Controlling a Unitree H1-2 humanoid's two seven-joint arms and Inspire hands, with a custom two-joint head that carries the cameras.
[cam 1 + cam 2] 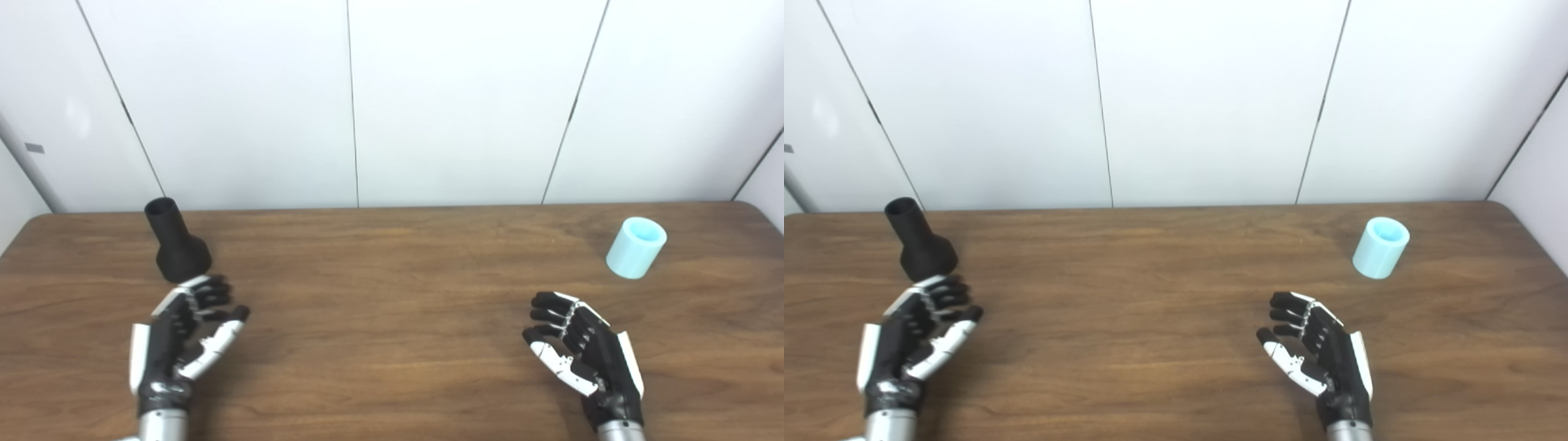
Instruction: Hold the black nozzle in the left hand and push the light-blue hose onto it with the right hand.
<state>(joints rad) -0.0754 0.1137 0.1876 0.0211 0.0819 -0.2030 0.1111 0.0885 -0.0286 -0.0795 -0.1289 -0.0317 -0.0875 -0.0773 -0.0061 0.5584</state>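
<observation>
No readable text, label, brand, number or sign is showing anywhere in either view. A small grey tag (34, 147) is sitting at the left on the wall, its face looking blank.

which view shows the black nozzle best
The left eye view: the black nozzle stands farther in from the picture's edge, upright on its wide base, with its open narrow top plain to see. The right eye view shows the same nozzle whole too, only nearer the left edge, just beyond the left hand.
</observation>
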